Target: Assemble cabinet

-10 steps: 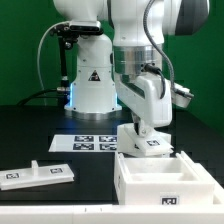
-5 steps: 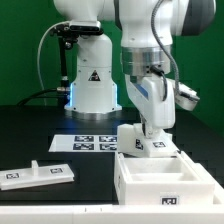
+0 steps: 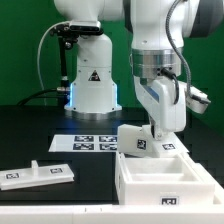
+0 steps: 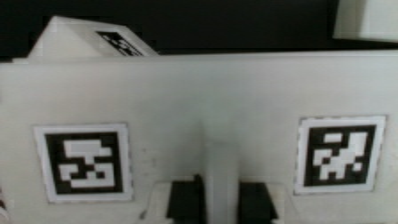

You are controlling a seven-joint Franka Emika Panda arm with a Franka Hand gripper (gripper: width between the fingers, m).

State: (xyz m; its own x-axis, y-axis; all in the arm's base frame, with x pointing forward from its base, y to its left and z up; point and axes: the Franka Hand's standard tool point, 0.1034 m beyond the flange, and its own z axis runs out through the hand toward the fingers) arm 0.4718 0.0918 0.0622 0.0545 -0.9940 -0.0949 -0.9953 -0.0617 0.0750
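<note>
Cabinet panel [image 3: 137, 141], smooth white plastic with square black tags, stands tilted over the back rim of the open box [image 3: 140, 186], by the near edge of the worktop [image 3: 95, 202] on the exterior view's right. Hand [image 3: 156, 130] is narrow, seemingly pinching that panel's middle handle; the wrist view is blurry. Another flat white piece [image 3: 35, 175] lies by the near edge opposite, with bare dark surface between.

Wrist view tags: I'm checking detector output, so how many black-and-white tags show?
3. Two tags sit on the near white panel; one sits on the white piece behind it. Others may be hidden.
</note>
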